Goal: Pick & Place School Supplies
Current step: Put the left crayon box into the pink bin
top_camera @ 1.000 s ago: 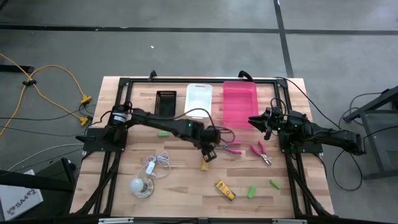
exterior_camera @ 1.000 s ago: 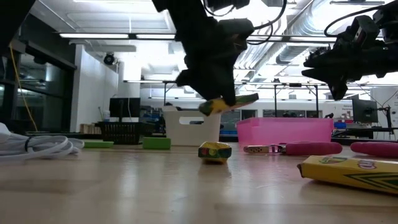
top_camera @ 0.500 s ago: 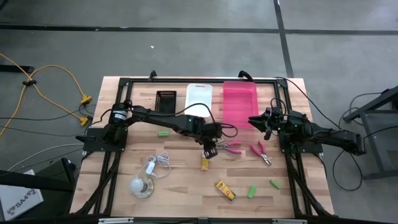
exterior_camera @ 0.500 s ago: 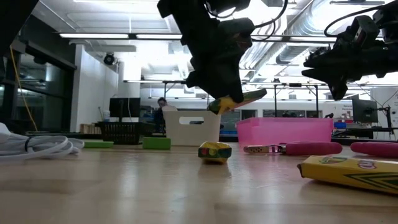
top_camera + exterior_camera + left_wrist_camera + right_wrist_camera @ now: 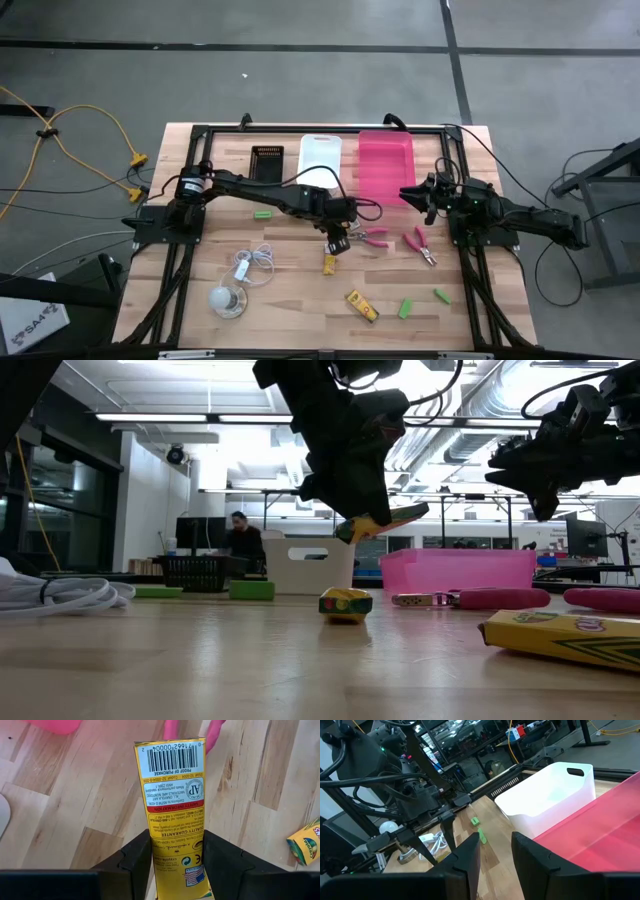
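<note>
The desk is pale wood planking inside a black frame, on a grey concrete floor; at its far edge stand a small black basket, a white bin and a pink bin; a coiled white cord and a pale round disc lie near the left front; in the low view the room behind is a bright workshop, where a person sits at a screen.

The left arm reaches across to mid-desk, its left pincer raised clear of the wood and pinching a yellow crayon packet by its lower part, the barcode end sticking out beyond the fingers; a second packet lies just below it on the desk, a third nearer the front; pink-handled pliers lie just right of the pincer, another pair farther right; green pieces rest near the front right, one more on the left.

The right arm hovers beside the pink bin, its right pincer parted and holding nothing.
</note>
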